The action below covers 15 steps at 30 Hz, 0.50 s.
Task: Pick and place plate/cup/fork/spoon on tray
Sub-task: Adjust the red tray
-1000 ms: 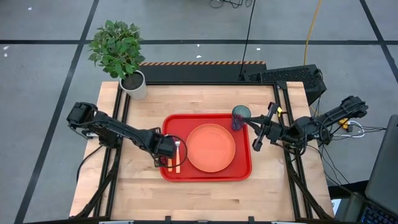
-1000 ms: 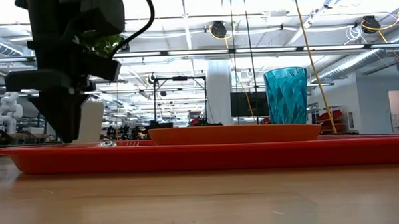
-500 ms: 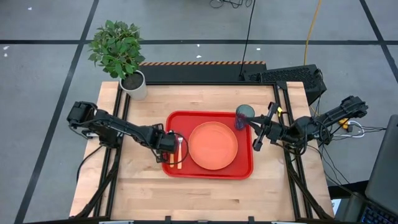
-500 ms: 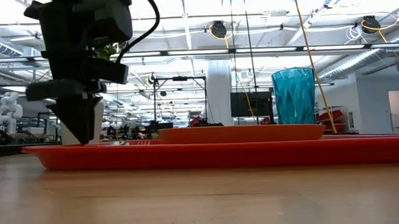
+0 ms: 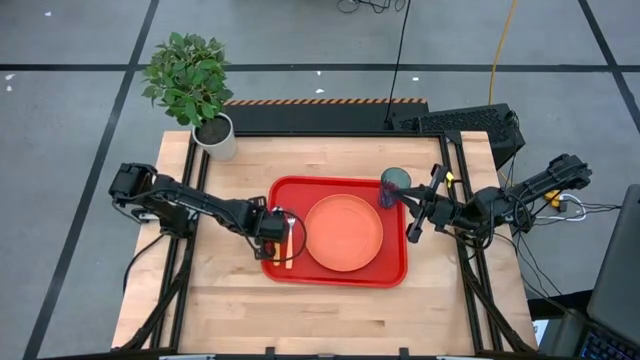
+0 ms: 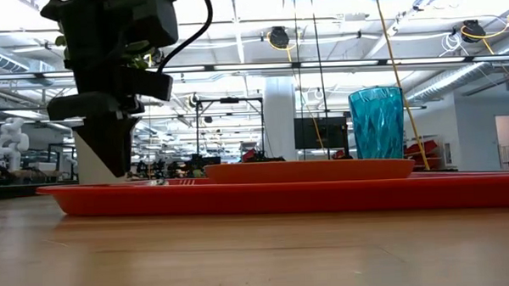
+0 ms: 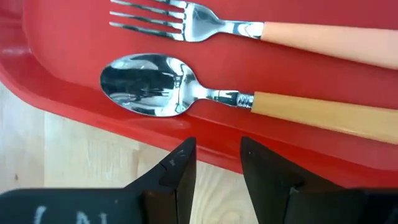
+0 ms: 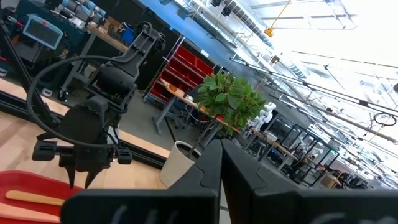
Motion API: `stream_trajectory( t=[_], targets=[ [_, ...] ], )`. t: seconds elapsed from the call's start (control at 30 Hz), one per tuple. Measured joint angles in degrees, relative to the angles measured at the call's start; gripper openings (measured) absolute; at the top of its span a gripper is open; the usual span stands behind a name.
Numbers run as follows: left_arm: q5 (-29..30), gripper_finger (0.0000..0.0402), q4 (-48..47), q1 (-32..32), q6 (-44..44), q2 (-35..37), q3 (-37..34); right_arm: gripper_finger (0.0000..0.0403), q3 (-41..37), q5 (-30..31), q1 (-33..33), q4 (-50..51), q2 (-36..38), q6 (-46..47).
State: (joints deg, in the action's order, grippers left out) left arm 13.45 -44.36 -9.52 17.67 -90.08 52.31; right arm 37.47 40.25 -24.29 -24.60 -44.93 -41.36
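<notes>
- The left gripper (image 7: pixel 214 177) sits low at the left edge of the tray (image 5: pixel 390 273). Its two dark fingers (image 7: pixel 174 180) stand a little apart. Nothing is between them, only the red rim right in front.
- Just past those fingers, the spoon (image 7: pixel 205 96) lies flat in the tray with its shiny bowl up. The fork (image 7: pixel 249 31) lies right beside it, a bit farther in. Their orange handles point the same way.
- From above, the fork and spoon rest in the left part of the tray, next to the plate (image 5: pixel 345 233).
- The plate sits in the middle of the tray.
- The cup (image 5: pixel 392 187) stands upright in the far right corner of the tray.
- The right gripper (image 5: pixel 412 212) waits just off the tray's right side, near the cup. Its fingers are pressed together and hold nothing.
- The tray lies on a light wood table (image 5: pixel 240 310).
- A green plant in a white pot (image 5: pixel 215 135) stands at the table's far left corner.
- Behind the table is a big room with bright ceiling lights and shelves.
</notes>
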Motion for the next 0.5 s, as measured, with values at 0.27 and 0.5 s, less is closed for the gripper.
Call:
stream_trajectory(
  t=[0.27,0.5],
  targets=[
    [0.32,0.0129,3.64,-1.52,4.75,0.23,-4.68,0.0,0.0,0.04,0.0,0.31,0.0,0.12],
    [0.63,0.0129,5.34,-4.44,8.57,0.35,-7.01,0.0,0.0,0.07,0.0,0.13,-0.02,0.12]
  ],
)
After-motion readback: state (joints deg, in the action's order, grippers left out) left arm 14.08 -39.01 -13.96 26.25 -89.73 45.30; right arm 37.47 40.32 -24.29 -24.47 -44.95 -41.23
